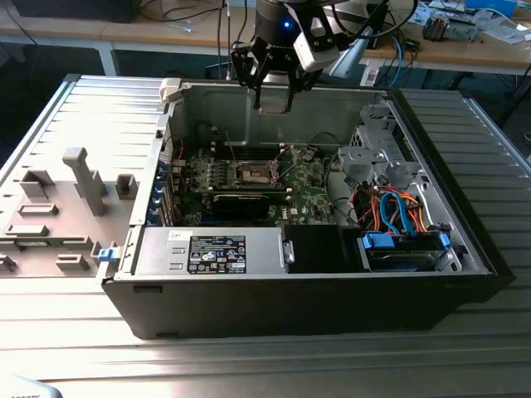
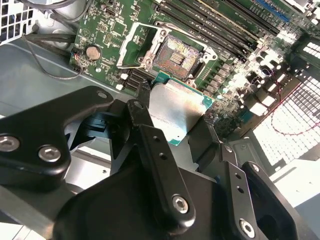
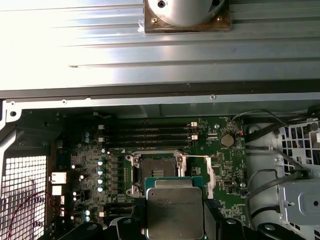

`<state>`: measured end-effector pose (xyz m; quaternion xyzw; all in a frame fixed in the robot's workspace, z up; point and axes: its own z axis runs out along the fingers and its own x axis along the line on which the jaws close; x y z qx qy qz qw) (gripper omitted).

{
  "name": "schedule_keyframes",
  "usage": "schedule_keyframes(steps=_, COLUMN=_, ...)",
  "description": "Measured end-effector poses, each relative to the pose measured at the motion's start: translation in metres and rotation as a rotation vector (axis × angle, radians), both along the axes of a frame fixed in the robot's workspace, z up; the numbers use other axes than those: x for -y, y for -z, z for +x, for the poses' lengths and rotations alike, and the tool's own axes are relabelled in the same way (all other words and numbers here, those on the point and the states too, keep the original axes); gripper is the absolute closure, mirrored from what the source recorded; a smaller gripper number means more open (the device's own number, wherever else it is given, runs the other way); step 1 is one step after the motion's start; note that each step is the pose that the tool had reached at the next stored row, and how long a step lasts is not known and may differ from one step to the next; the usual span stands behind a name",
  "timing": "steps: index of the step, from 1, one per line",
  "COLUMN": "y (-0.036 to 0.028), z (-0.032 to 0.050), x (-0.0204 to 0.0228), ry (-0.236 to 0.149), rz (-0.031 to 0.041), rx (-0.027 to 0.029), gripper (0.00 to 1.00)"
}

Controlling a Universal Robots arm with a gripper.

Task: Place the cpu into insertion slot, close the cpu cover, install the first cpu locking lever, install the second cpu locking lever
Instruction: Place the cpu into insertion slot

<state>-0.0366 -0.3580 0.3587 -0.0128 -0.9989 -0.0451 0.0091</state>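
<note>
The cpu (image 2: 177,112) hangs in the air over the open PC case (image 1: 290,311), metal top toward the cameras, well apart from the mobo (image 3: 220,165) below. The pincer (image 1: 274,87) is closed on it, one finger on each of two opposite edges, gripping edges only.

The insertion slot (image 3: 152,167) is empty w/ its contact field bare. The cpu cover (image 3: 210,175) is swung back beside it, so the way in looks free.

The step in hand, as I judge it, is bringing the chip down to the slot. Tips:
- Keep the chip level.
- Square its edges to the socket frame before going down.
- Come straight down w/ no sideways drag; the contacts prob. bend easily.
- Check corner orientation first; the marks are too small to read here.
- Stay clear of the raised cover and the case walls.

Containers:
- The case lies on its side on the ribbed metal tabletop (image 1: 249,365). It holds the mobo w/ a row of memory slots (image 3: 145,135) next to the socket.
- Along the near wall sits a long PSU box (image 1: 216,249) w/ a black label.
- At the exterior view's right, a drive bay holds a blue caddy (image 1: 402,247), w/ orange and blue cables (image 1: 398,203) above it.
- Outside the case, at the exterior view's left, is a grey fixture tray (image 1: 50,236) w/ upright blocks.
</note>
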Motion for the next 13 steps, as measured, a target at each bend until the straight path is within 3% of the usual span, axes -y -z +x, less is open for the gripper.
schedule_keyframes(steps=13, y=0.0032, z=-0.0005, x=0.0003, ry=0.000, rz=0.0000, rx=0.0000, gripper=0.45)
